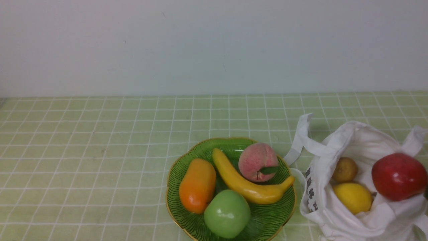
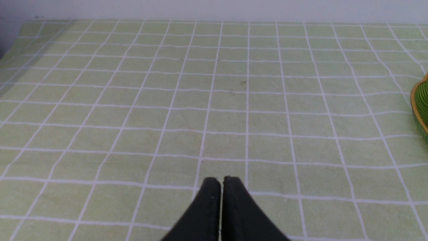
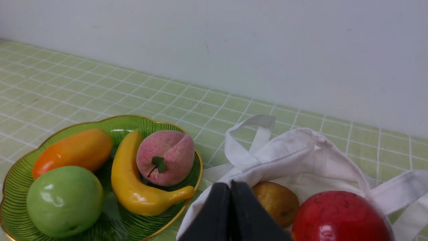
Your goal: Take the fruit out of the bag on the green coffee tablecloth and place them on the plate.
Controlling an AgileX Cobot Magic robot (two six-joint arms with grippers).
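The white cloth bag lies open at the front right of the green checked tablecloth. Inside it are a red apple, a yellow lemon and a small brownish-yellow round fruit. The green gold-rimmed plate beside it holds a banana, a pink peach, an orange mango-like fruit and a green apple. My right gripper is shut and empty, held well up and back in front of the bag, away from the fruit. My left gripper is shut over bare cloth.
A pale wall closes off the back of the table. The bag's strap handles stick out toward the plate and off the right side. The plate's rim shows at the edge of the left wrist view.
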